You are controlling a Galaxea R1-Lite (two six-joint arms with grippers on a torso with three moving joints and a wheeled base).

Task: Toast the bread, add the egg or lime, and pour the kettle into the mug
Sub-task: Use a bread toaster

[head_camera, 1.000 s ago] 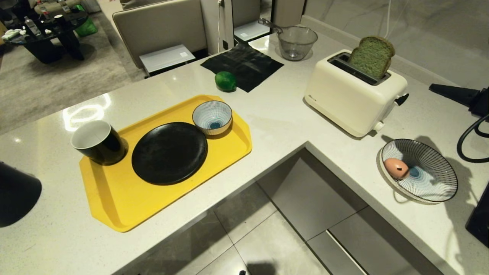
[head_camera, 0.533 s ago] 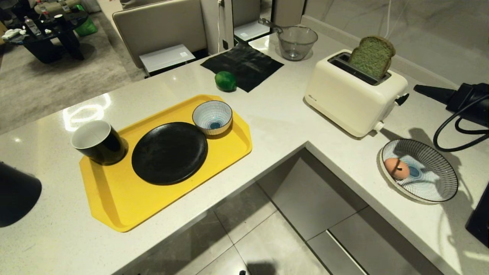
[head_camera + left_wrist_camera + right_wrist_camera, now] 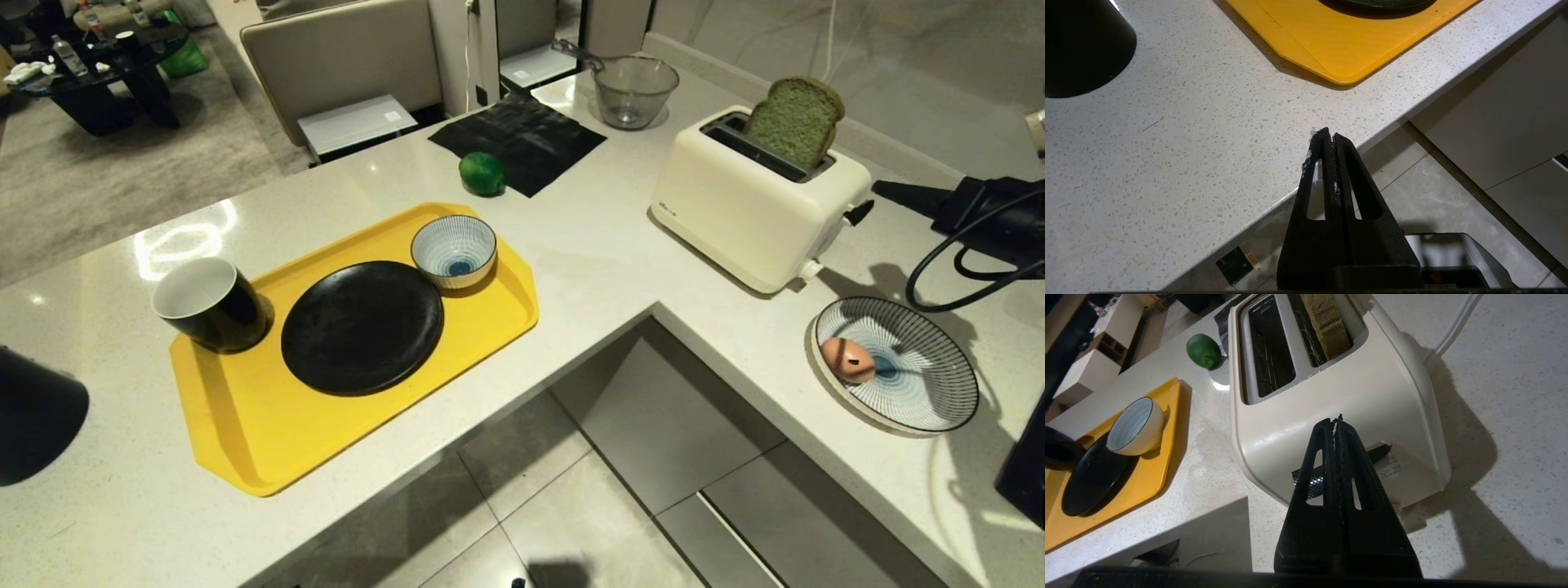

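The clenched right gripper [image 3: 886,193] has advanced leftward at the frame's right toward the toaster [image 3: 755,204]; overshooting its lever [image 3: 857,213] could shove it.

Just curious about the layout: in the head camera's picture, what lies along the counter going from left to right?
Kettle → mug → black plate → lime → toaster → egg.
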